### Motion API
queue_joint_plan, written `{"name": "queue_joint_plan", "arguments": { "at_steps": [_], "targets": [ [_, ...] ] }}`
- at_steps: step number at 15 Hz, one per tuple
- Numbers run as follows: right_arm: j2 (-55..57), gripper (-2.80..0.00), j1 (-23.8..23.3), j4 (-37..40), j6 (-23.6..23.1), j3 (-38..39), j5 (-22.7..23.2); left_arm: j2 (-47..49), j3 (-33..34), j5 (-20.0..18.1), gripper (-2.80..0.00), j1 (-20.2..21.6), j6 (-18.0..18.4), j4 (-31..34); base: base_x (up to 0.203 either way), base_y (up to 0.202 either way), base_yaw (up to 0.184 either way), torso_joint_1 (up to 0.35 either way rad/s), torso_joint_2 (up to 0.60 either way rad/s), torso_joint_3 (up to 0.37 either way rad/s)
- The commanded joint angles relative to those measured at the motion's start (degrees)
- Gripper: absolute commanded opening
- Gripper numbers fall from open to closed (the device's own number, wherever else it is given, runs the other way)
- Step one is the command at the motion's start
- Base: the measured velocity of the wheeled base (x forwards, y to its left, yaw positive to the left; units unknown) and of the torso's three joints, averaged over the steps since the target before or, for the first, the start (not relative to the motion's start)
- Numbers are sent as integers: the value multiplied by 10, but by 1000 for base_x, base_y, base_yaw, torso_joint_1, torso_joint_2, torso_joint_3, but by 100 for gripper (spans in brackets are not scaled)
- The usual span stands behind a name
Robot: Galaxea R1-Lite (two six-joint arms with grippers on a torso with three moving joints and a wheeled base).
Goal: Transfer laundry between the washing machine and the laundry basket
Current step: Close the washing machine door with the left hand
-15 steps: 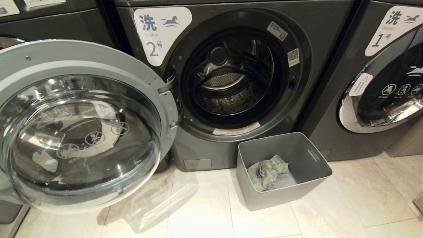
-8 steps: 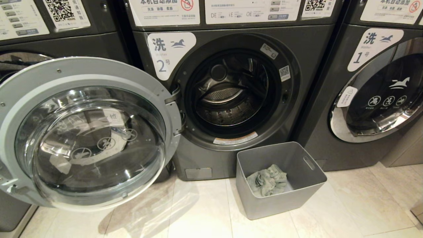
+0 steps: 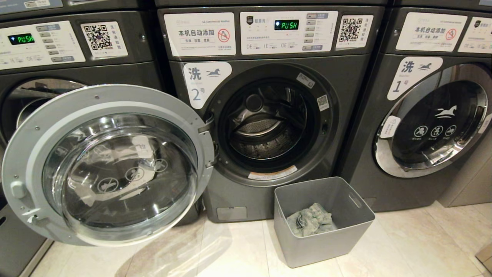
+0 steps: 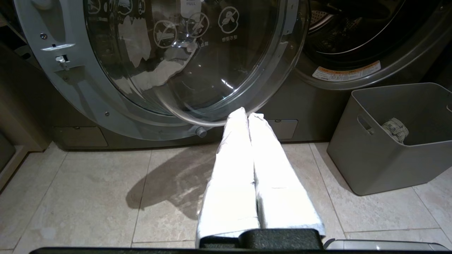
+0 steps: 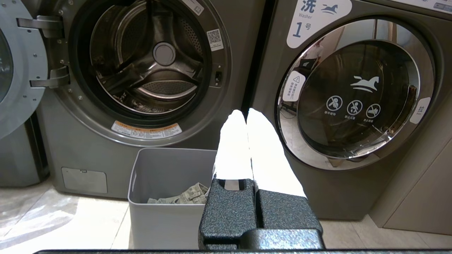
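The washing machine [image 3: 346,127] marked 2 stands in the middle, dark grey, its round glass door [image 3: 111,165] swung wide open to the left and its drum [image 3: 265,127] showing no clothes. On the floor below its opening sits the light grey laundry basket [image 3: 357,227]. A crumpled grey-green laundry piece [image 3: 311,220] lies inside on the bottom. Neither arm shows in the head view. My left gripper [image 4: 248,113] is shut and holds nothing, held back in front of the open door. My right gripper [image 5: 246,113] is shut and holds nothing too, held back in front of the basket.
An alike machine marked 1 [image 3: 430,123] stands at the right with its door shut. Another machine [image 3: 42,50] is at the left, partly behind the open door. Beige floor tiles [image 3: 407,246] lie in front. The open door reaches far out over the floor.
The whole head view has shifted down: the camera has tilted or risen, bringing the control panels into sight. Door, basket and laundry have kept their places.
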Motion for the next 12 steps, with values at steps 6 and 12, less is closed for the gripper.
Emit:
{"name": "queue_joint_plan", "arguments": {
  "at_steps": [6, 12],
  "targets": [
    [0, -280, 0, -1, 10, 23, 1, 0, -7, -2, -280, -1, 30, -4, 0, 0, 0, 2, 1, 21],
    [0, -280, 0, 0, 28, 23, -5, 139, -318, -25, -280, -5, 50, 48, 0, 0, 0, 0, 0, 0]
  ]
}}
